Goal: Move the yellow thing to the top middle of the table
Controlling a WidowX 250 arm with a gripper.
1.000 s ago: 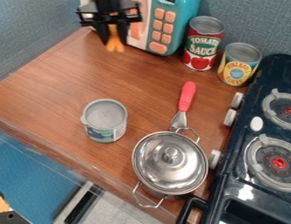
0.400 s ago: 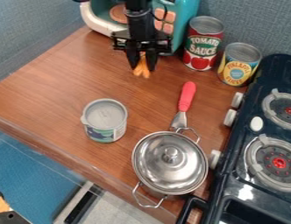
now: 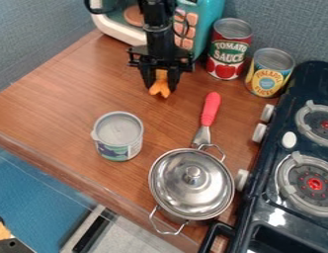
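The black gripper (image 3: 161, 86) hangs straight down over the upper middle of the wooden table (image 3: 67, 94), in front of the toy microwave. It is shut on a small yellow-orange thing (image 3: 160, 91), whose forked lower end pokes out below the fingertips. Its upper part is hidden between the fingers. Whether that lower end touches the wood, I cannot tell.
Behind stands the teal and white microwave (image 3: 206, 29). At right are the tomato sauce can (image 3: 227, 52), the pineapple can (image 3: 267, 76) and the stove (image 3: 292, 158). Nearer are a closed grey can (image 3: 118, 136), a red-handled utensil (image 3: 210, 108) and a lidded pot (image 3: 191, 184).
From the upper left, my gripper has moved right and toward the camera's near side, carrying the yellow-orange thing. Since the later earlier frame it has come slightly further down the view.
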